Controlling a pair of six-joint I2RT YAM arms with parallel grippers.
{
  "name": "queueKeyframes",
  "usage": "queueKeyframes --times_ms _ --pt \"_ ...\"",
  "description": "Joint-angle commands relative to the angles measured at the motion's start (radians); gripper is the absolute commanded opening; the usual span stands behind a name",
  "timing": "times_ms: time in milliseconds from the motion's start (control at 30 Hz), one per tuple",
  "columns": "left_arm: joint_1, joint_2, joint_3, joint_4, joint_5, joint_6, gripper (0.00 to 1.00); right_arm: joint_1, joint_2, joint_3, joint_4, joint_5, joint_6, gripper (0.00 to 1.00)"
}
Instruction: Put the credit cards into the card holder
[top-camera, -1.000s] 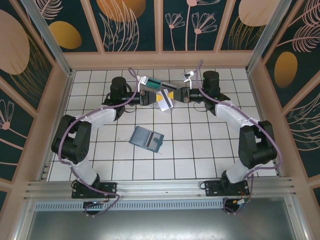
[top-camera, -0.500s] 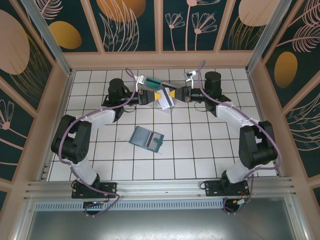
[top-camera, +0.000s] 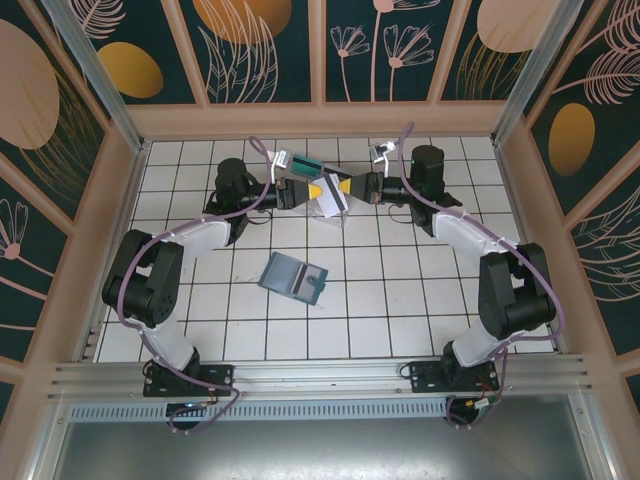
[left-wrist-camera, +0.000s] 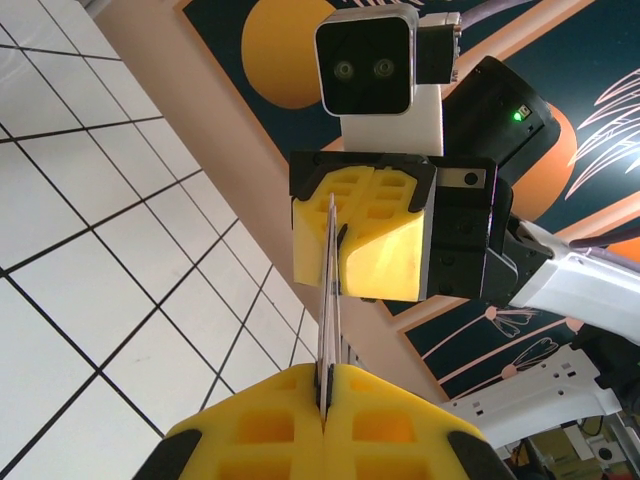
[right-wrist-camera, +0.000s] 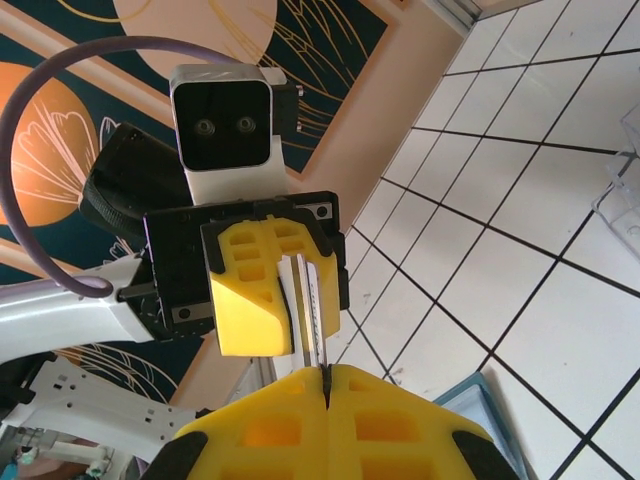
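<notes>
**Operator:** How far along am I?

**Spotter:** Early, I'd say. Your holder (top-camera: 293, 274) lies open on the worktop (top-camera: 400, 290) near the middle, blue-grey side up. From above I see no card in its pockets.

**Operator:** And the white card?

**Spotter:** The white card (top-camera: 331, 204) is up in the air at the far side, well apart from the holder. Your left tool (left-wrist-camera: 324, 385) is clenched on one edge of it. Your right tool (right-wrist-camera: 328, 385) is clenched on the opposite edge. Both wrist views show the card edge-on, running straight from one tool to the other.

**Operator:** So it's mid-handover?

**Spotter:** That's my reading. One of your tools has to let go. Then you carry the card down to the holder and slide it into a slot. None of that is done yet.

**Operator:** What about the teal one?

**Spotter:** There's a teal strip (top-camera: 310, 165) just behind your left tool, but I can't tell whether it's the card. Count it as yet to do, so all the cards remain.
</notes>
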Motion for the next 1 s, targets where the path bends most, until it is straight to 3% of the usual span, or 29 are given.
queueKeyframes --times_ms 0,267,400,500,600,967 --pt "0.015 -0.004 -0.015 0.055 -0.002 -0.008 0.0 -0.031 -0.028 -0.04 0.176 -0.019 0.109 0.0" --pt "0.017 -0.004 -0.015 0.073 -0.001 -0.018 0.02 -0.038 -0.023 -0.074 0.326 -0.059 0.221 0.0" --pt "0.017 0.003 -0.006 0.117 -0.002 -0.055 0.01 -0.019 -0.026 -0.024 0.132 -0.017 0.078 0.0" --pt "0.017 0.01 0.005 0.134 0.006 -0.071 0.0 0.018 -0.018 0.04 -0.052 0.05 -0.053 0.13" --pt "0.017 0.013 0.004 0.133 0.029 -0.071 0.0 0.018 -0.001 0.041 -0.013 0.059 -0.021 0.18" --pt "0.016 -0.008 -0.021 0.132 0.045 -0.062 0.0 0.021 0.048 0.089 -0.014 0.06 -0.014 0.16"
